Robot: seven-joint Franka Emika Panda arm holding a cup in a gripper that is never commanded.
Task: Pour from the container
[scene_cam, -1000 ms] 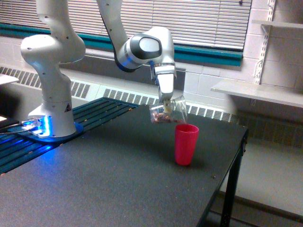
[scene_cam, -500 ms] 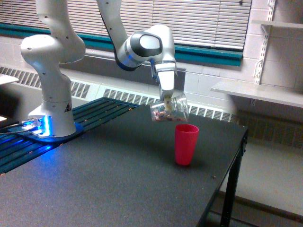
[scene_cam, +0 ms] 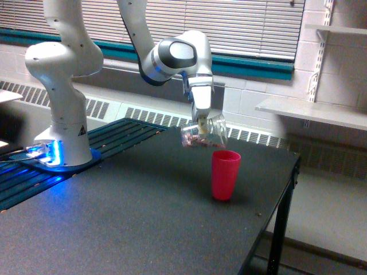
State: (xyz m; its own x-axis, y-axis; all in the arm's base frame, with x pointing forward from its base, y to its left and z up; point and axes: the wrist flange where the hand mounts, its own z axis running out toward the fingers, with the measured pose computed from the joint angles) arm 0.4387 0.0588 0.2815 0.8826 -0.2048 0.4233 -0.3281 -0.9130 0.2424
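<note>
- Here, exterior view, frame centre: gripper (scene_cam: 202, 121) clamps the container (scene_cam: 203, 134), tipped nearly sideways, reddish-brown bits inside.
- It hangs just above the pink cup (scene_cam: 225, 175), slightly toward frame left.
- Risk: mouth direction unclear; further tilt could scatter bits onto the table (scene_cam: 126, 217).

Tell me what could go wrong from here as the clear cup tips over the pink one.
1. The container hangs tilted on its side above and toward the exterior view's left of the pink cup; its reddish-brown bits could fall past the rim onto the table.
2. The pink cup is narrow and stands free, so a low pass could knock it over.
3. The gripper holds the container by its wall; further rotation might loosen it.
</note>
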